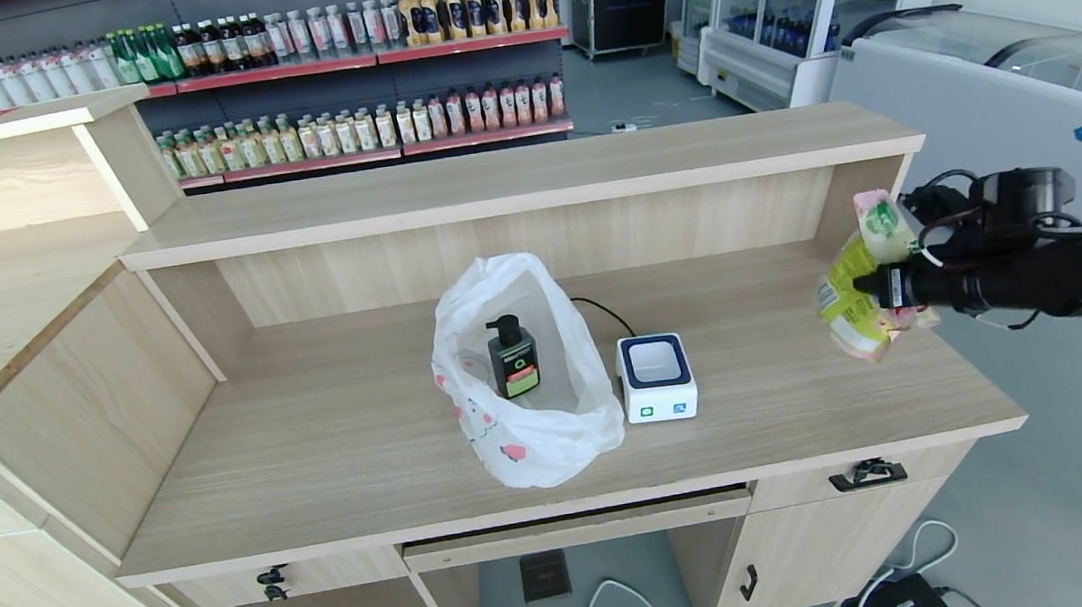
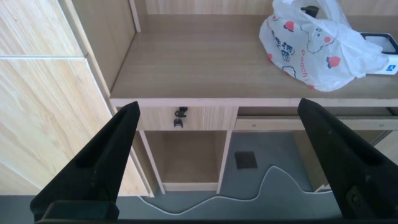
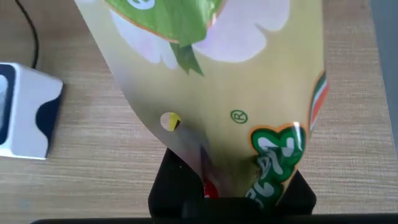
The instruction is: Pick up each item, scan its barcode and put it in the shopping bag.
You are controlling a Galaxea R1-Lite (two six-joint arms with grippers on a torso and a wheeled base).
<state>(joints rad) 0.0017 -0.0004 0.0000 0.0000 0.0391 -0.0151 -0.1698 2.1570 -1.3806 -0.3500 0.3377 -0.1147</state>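
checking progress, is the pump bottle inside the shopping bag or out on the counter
Inside: the pump bottle stands upright in the open shopping bag, plastic all around it.

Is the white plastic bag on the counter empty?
No, a black pump bottle with a green and red label stands inside the white plastic shopping bag.

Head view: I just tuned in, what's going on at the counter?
The right gripper is shut on a green-and-yellow snack pouch, held in the air over the right end of the counter, to the right of the scanner and not yet over it. The shopping bag stands open mid-counter, just left of the scanner, with a pump bottle already inside. The left gripper is open and empty, out in front of the counter.
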